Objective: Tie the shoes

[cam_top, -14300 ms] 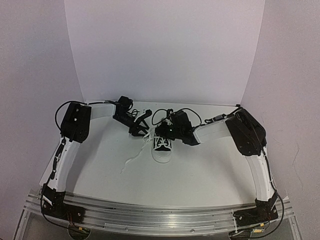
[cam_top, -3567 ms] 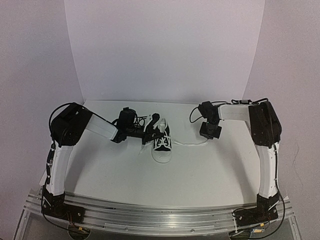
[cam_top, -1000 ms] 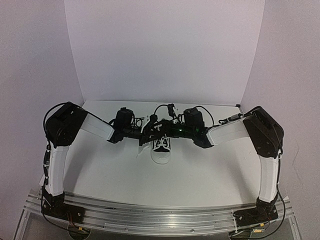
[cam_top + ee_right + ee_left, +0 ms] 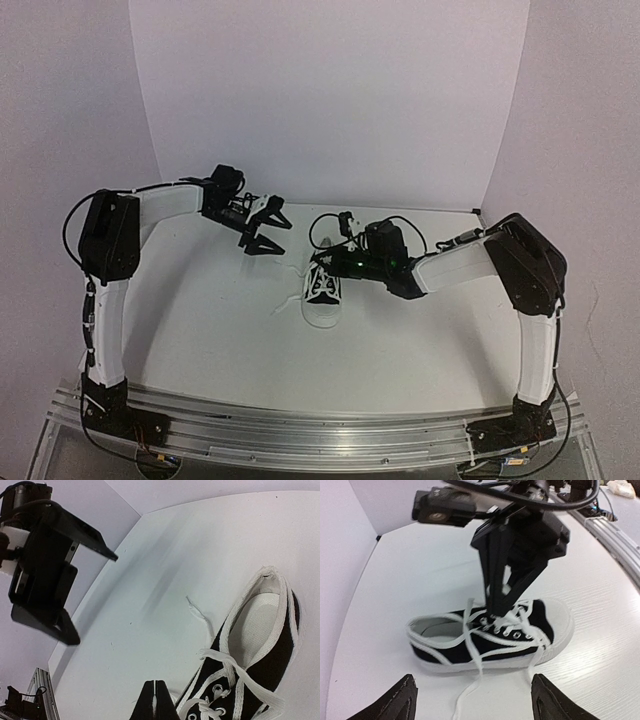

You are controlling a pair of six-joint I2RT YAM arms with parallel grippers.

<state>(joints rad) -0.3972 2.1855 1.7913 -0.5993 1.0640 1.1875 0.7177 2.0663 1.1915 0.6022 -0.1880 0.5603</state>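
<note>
The small black sneaker [image 4: 322, 297] with white toe cap and loose white laces [image 4: 470, 652] stands mid-table, toe toward the arms. My right gripper [image 4: 323, 262] hangs over its tongue. In the right wrist view its fingers [image 4: 155, 702] are pressed together on a thin strip of white lace beside the eyelets of the shoe [image 4: 260, 650]. My left gripper [image 4: 264, 242] is open and empty, raised behind and left of the shoe. In the left wrist view its fingertips [image 4: 395, 700] stand wide apart, with the shoe [image 4: 490, 640] and the right gripper [image 4: 496, 611] beyond them.
A free lace end [image 4: 196, 610] lies on the white table left of the shoe's heel. White backdrop walls [image 4: 330, 100] close in the back and sides. An aluminium rail [image 4: 320, 430] runs along the near edge.
My left gripper has drawn away from the shoe, up and to the back left, and is open. My right gripper stays at the shoe's lacing.
</note>
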